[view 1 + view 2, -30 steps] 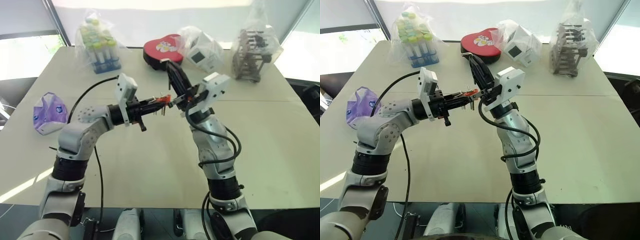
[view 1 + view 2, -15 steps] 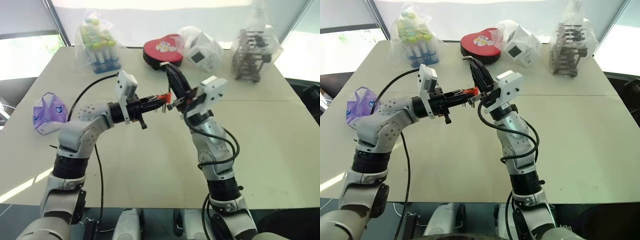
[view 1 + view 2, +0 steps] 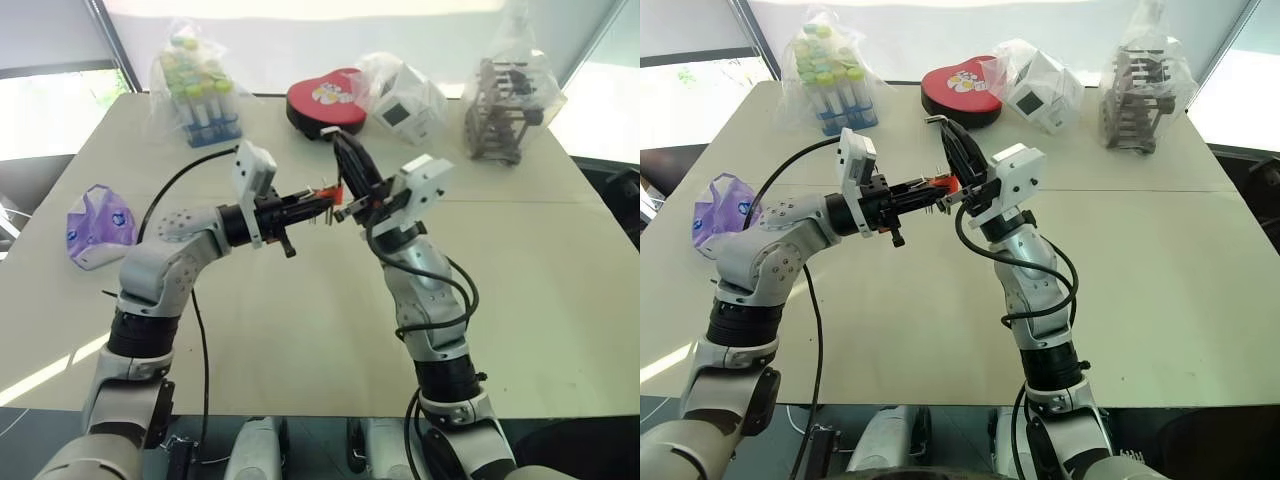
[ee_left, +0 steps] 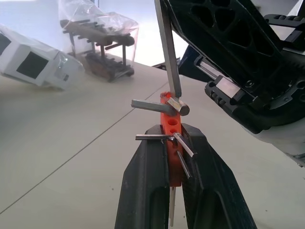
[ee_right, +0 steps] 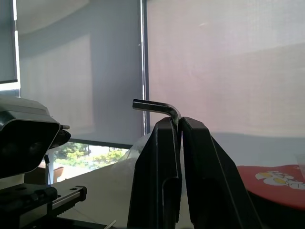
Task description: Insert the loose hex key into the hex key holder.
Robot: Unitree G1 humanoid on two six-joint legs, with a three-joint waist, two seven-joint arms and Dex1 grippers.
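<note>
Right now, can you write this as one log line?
left gripper: shut on hex key holder | right gripper: shut on loose hex key | key tip at holder

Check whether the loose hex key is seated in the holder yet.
Not seated. In the left wrist view, the loose hex key ends at the top of the hex key holder, whose two round sockets are visibly empty.

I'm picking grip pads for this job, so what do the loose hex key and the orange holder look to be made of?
Loose hex key: apparently steel, dull grey, with a bright cut end and faceted sides.
Hex key holder: likely moulded plastic, matte orange-red, with round sockets in its face; smaller grey metal keys stick out of it.
</note>
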